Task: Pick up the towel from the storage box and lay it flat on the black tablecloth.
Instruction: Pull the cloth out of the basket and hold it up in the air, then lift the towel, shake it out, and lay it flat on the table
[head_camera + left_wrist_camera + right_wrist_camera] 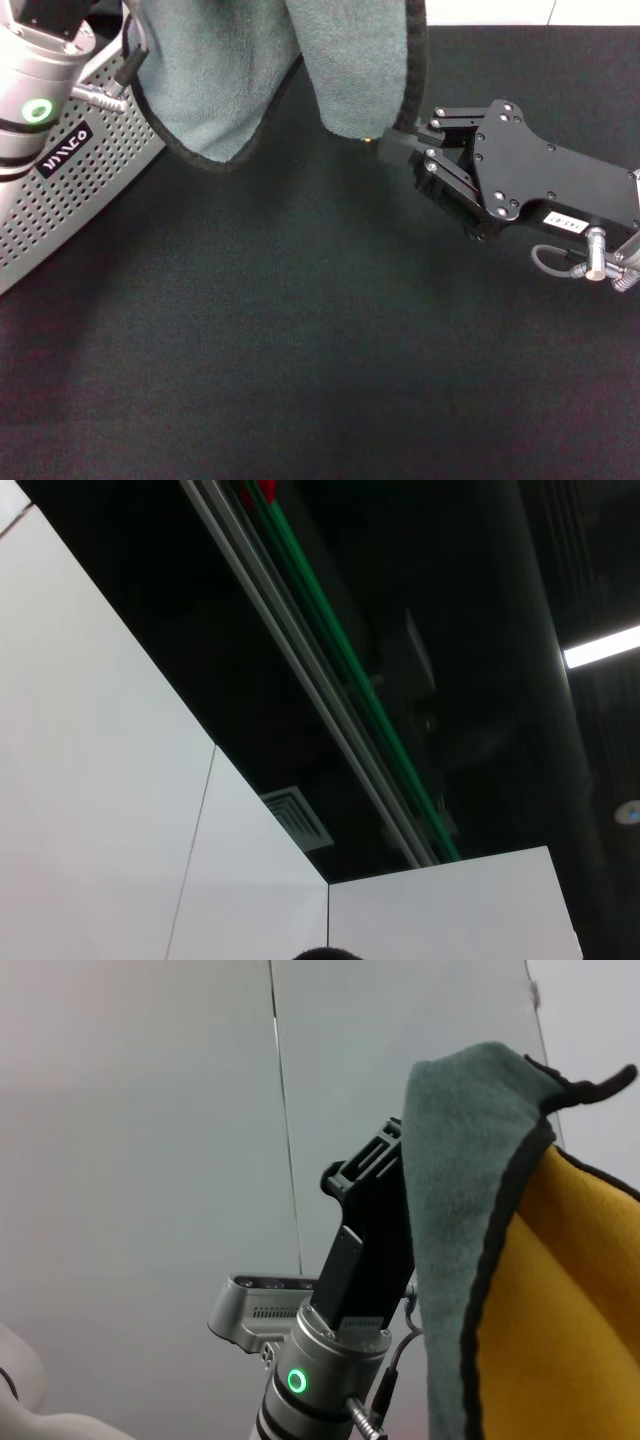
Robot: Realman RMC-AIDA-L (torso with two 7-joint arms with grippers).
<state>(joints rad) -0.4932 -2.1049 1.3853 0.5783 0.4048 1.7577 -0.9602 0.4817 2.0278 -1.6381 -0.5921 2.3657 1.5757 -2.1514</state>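
The left claw (pixel 365 1175) holds the towel (pixel 235 75) up high over the black cloth (pixel 300 340) beside the box (pixel 70 190), and the right claw (pixel 392 148) is closing on its low edge, so a weak pinch could let it slip and bunch.

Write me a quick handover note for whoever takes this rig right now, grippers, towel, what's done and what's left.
Left gripper: raised high, towel hanging from it; its grip is hidden.
Right gripper: closing on the towel's lower black edge, above the black tablecloth.
Storage box: at the left, on the tablecloth.
Done: towel lifted out of the box.
Left: spread it and lay it flat on the tablecloth, then release.
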